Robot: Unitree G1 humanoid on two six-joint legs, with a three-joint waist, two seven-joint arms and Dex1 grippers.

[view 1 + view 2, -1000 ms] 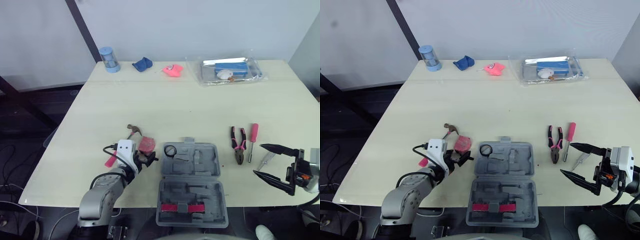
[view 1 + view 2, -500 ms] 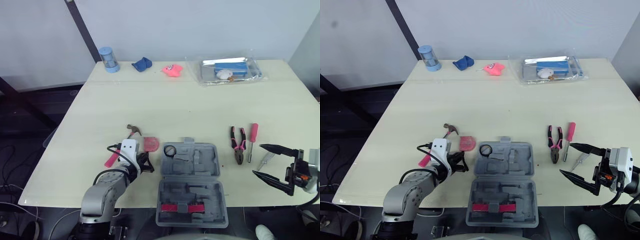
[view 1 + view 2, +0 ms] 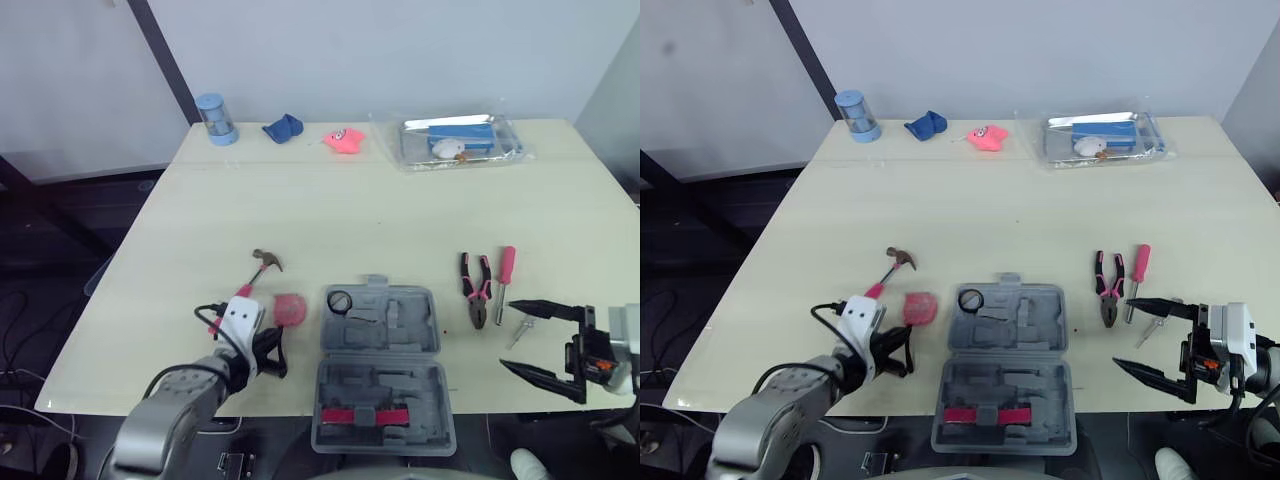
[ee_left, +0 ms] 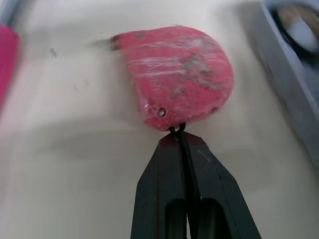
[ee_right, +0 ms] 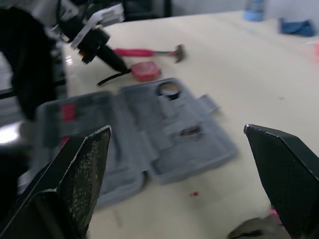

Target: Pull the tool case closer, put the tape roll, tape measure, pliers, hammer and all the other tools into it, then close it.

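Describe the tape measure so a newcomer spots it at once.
Find the open grey tool case at the table's near edge. Just off its left side lies the tape measure: a flat, rounded red-pink body, unlike the long-handled hammer beside it.

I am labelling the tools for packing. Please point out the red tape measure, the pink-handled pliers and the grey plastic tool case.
Red tape measure (image 3: 290, 309), left eye view, middle of its housing.
Pink-handled pliers (image 3: 477, 297), left eye view, near the pivot.
Grey plastic tool case (image 3: 405, 330), left eye view, bare far half.
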